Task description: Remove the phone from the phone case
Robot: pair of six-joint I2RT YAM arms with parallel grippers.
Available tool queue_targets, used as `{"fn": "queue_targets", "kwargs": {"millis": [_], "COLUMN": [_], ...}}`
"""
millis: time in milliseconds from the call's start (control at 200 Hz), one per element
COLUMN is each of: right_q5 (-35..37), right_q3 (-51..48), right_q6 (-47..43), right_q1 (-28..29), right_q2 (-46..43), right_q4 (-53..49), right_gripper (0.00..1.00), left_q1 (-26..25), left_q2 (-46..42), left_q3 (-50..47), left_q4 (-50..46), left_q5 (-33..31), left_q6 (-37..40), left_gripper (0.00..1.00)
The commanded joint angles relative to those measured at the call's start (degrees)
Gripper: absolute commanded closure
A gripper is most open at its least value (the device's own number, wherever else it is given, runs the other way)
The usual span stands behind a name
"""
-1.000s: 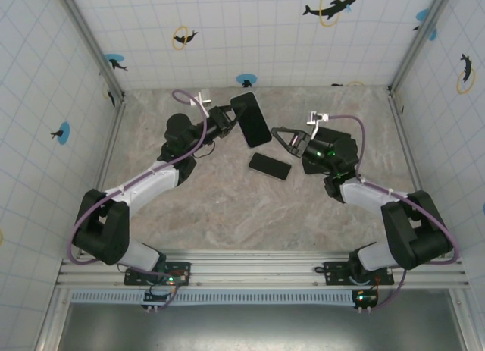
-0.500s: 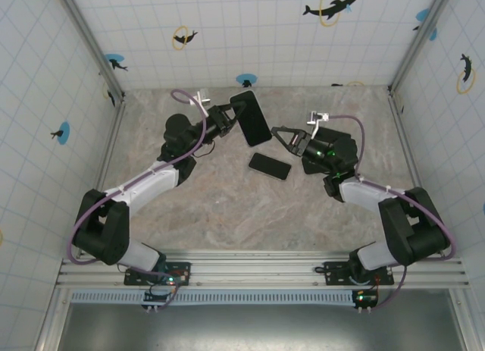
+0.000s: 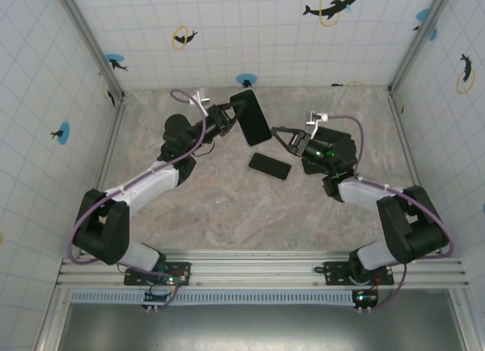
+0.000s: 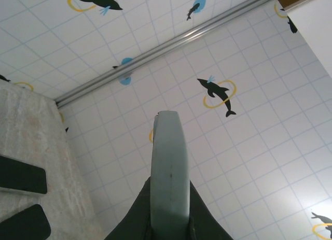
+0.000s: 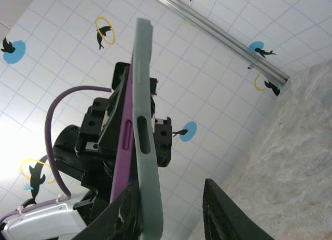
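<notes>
Overhead, left fingers (image 4: 137,219) pinch a dark phone case (image 3: 251,117); right-wrist view reveals its grey-green edge between spread right fingers (image 5: 218,209).

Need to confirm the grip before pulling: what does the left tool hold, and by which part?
The left tool is shut on the phone case, pinching it at one edge.

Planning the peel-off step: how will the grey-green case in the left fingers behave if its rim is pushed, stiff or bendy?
Probably bendy: the case has a matte rim with an oblong side slot, like silicone. Likely grippy, not slippery. Held at one end by the left fingers, it may pivot when pushed.
</notes>
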Motion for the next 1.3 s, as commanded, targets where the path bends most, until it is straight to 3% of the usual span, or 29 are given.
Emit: {"fn": "queue_targets", "kwargs": {"millis": [0, 435, 731, 926, 1086, 1296], "right_q5": [-1.12, 3.02, 7.79, 8.24, 8.88, 9.88], "right_q3": [-1.02, 2.38, 3.29, 2.68, 1.9, -0.15], "right_q6": [-0.19, 8.07, 14.38, 16.22, 18.41, 19.24], "right_q1": [0.64, 3.57, 5.96, 5.93, 5.48, 5.35], "right_q2": [0.92, 2.41, 3.82, 4.5, 5.48, 6.7], "right_q4": [2.2, 5.6, 7.82, 8.87, 11.48, 14.95], "right_gripper": [0.65, 0.65, 0.72, 0.81, 0.92, 0.97], "left_q1": [-0.41, -3.36, -3.68, -3.69, -3.71, -3.71], "left_q2": [-0.59, 1.04, 3.15, 3.73, 3.48, 3.02], "left_q3": [1.52, 3.06, 3.01, 3.06, 5.21, 5.61], "left_q4": [7.14, -0.59, -3.35, -4.08, -7.26, -10.28], "left_q5": [0.27, -5.82, -7.61, -8.53, -9.28, -9.86], "left_q6": [-2.43, -1.47, -2.55, -1.96, -0.82, -0.21], "left_gripper": [1.0, 1.0, 1.0, 0.93, 0.71, 0.49]}}
